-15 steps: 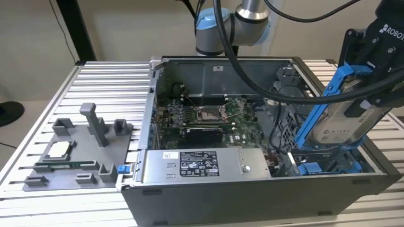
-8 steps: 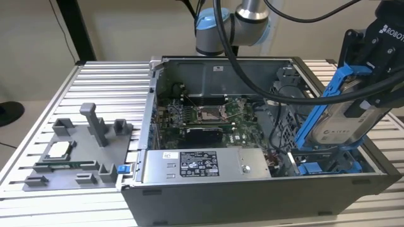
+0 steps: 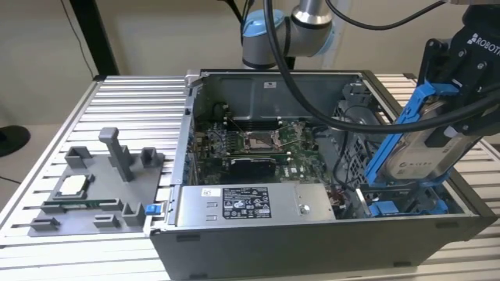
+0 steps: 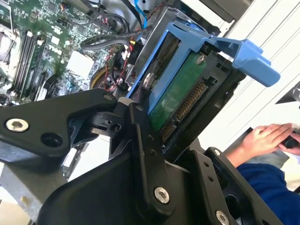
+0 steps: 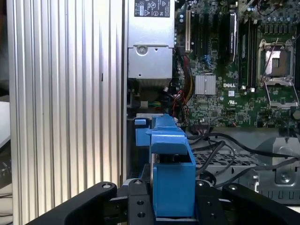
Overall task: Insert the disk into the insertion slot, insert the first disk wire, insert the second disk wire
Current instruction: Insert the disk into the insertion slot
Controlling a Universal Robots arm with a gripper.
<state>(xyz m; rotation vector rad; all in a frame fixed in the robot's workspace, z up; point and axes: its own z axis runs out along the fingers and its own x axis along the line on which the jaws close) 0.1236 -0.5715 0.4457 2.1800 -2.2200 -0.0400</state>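
While gripper (image 5: 173, 206) grips tilted disk (image 3: 418, 158), second wrist view — person's hand (image 4: 266, 138)

Place: a robotics lab bench.
Bench: a ribbed aluminium-profile table (image 3: 133, 99) against a plain pale wall (image 3: 156, 35).
Robot: the arm's blue-and-grey base joint (image 3: 270, 35) stands at the far side of the table, trailing thick black cables (image 3: 293, 82).
Workpiece: an opened computer case (image 3: 312, 246) lies on the table, its green motherboard (image 3: 258, 146) exposed.
Fixture: a grey parts holder (image 3: 105, 187) sits on the exterior view's left.
Operator: in the second wrist view, a person's hand (image 4: 269, 136) and blue sleeve (image 4: 262, 183) are beside the table.
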